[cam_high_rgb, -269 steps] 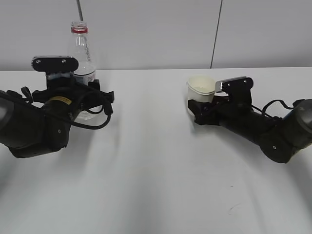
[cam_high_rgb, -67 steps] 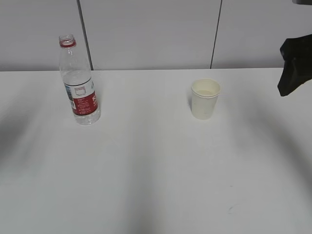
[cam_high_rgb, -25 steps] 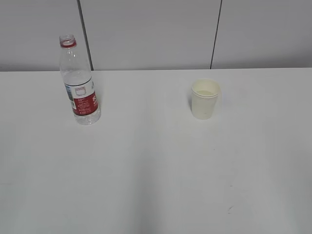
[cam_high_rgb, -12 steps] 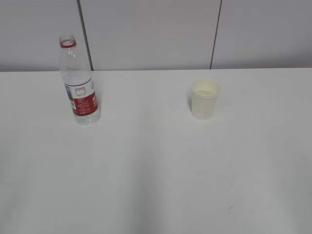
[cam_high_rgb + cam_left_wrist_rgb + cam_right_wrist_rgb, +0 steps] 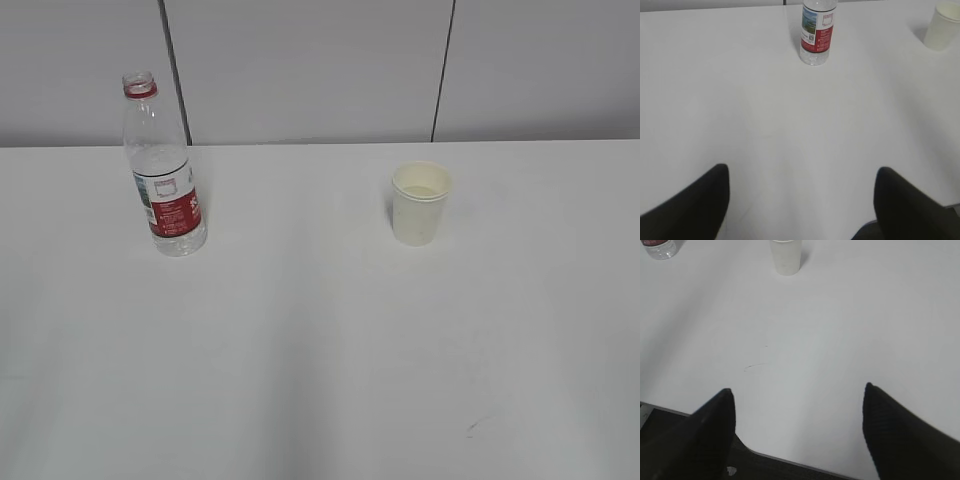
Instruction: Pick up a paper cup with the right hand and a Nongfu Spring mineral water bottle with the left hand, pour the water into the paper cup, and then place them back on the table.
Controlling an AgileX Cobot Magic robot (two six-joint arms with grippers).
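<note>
Nongfu Spring mineral water bottle [image 5: 163,170], tall clear plastic with red-and-white label, stands uncapped on the plain white table [image 5: 320,350], well left of the small cream paper cup [image 5: 420,203]. Both wide-spread grippers, left hand [image 5: 800,200] and right hand [image 5: 797,427], hover empty, well short of the cup. Both items appear set down; little seems left.

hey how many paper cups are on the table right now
1. The paper cup stands upright on the right side of the table, well apart from the water bottle on the left.
</note>
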